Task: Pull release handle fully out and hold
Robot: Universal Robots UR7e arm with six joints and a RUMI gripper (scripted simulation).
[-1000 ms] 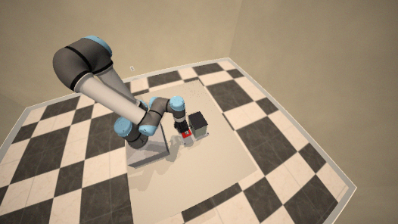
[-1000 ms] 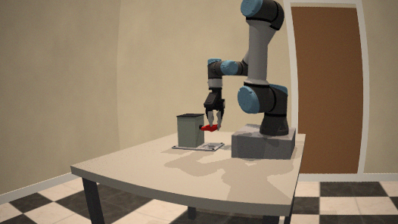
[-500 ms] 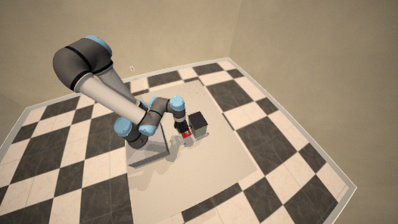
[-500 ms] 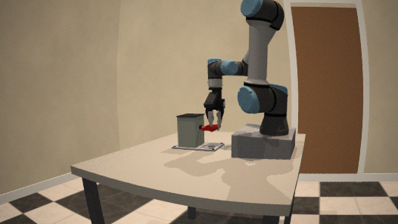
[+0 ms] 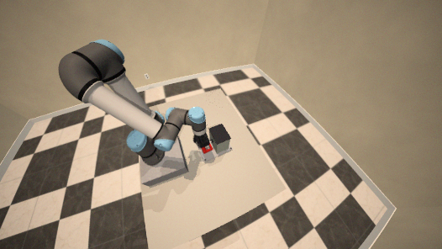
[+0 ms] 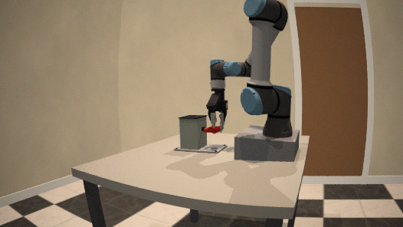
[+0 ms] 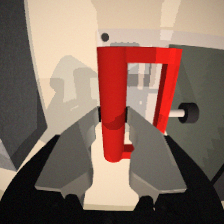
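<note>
A red release handle (image 5: pixel 204 149) (image 6: pixel 211 129) (image 7: pixel 113 95) sticks out from a grey box (image 5: pixel 220 137) (image 6: pixel 191 133) (image 7: pixel 200 85) that stands on a metal base plate (image 6: pixel 216 148) (image 7: pixel 135 36). My gripper (image 5: pixel 205 146) (image 6: pixel 216 128) (image 7: pixel 113 107) comes down from above and is shut on the handle's red grip bar. In the wrist view the two grey fingers press on both sides of the bar. A thin rod with a dark knob (image 7: pixel 189 112) joins the handle to the box.
The box stands on a beige table (image 5: pixel 235 185) (image 6: pixel 153 172). The arm's grey mounting block (image 5: pixel 168 170) (image 6: pixel 264 147) stands close beside the box. A brown door (image 6: pixel 329 88) is behind the table, over a checkered floor (image 5: pixel 76 168).
</note>
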